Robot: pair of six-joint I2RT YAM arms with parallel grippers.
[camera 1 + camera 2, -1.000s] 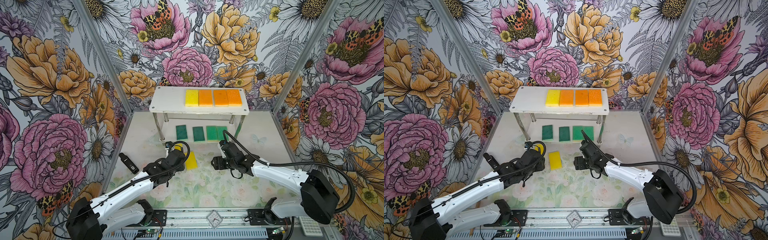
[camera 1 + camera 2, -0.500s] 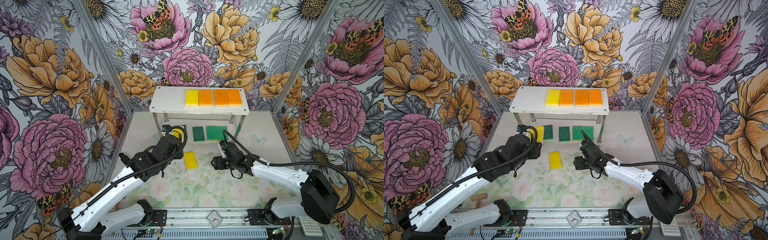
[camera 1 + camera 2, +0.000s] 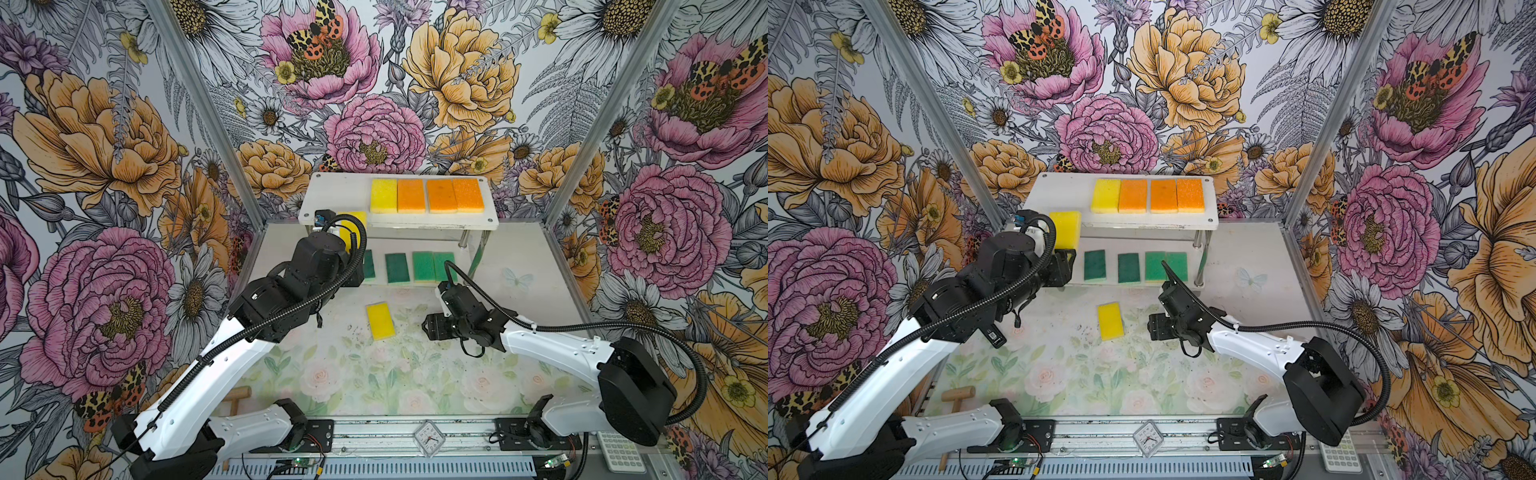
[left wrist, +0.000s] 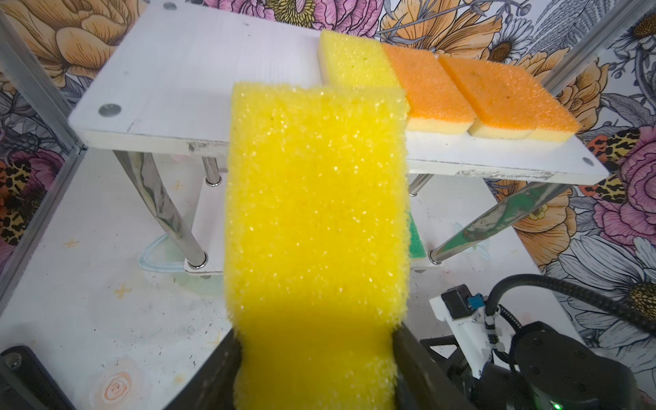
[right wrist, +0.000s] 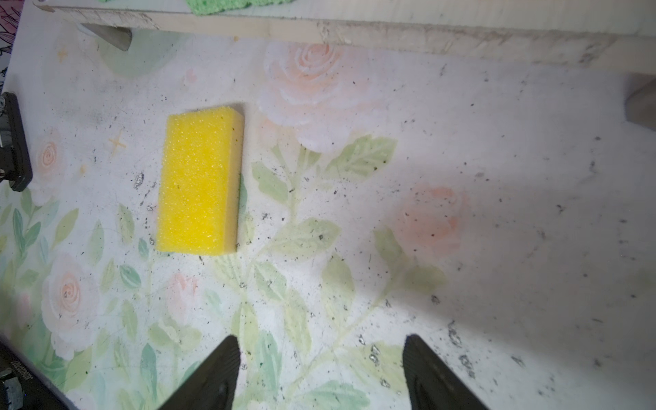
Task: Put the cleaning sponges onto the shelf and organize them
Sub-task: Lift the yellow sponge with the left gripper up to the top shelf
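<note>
Front rail: there's a little clock (image 3: 429, 436) on the rail nearest you. A wooden mallet (image 3: 957, 395) lies by the left arm's base.

Tabletop: it's the rose-print tabletop (image 3: 374, 374), pretty speckled with dark crumbs in the right wrist view.

Right tool: your right tool (image 5: 319, 340) sits low over the tabletop. Its fingers are spread apart with nothing between them.

Loose sponge: one yellow sponge (image 5: 200, 181) lies flat on the tabletop, yellow face up. In both top views it's just left of the right tool, near it but not touching. It's in front of the shelf's lower board.

Left tool: your left tool (image 4: 314, 355) is clamped on the held yellow sponge (image 4: 316, 213) by one short end. The rest of the sponge sticks out ahead toward the shelf.

Held sponge position: in both top views it's up at the front left of the shelf's top board. I can't tell if its far end touches the board edge.

Shelf: the shelf (image 3: 336, 195) stands at the back of the tabletop, white boards on chrome legs.

Lower board: the green sponges (image 3: 1128, 268) lie here, four in a row. The two on the left are darker and spaced apart, and the two lighter ones on the right touch each other.

Top board: the shelved yellow sponge (image 3: 383, 195) is first in the row. Next come three orange sponges (image 3: 440, 195), side by side, with a small gap after the first orange one. The row runs from the middle to the right end. The left wrist view shows the pale underlayer on the orange ones.
</note>
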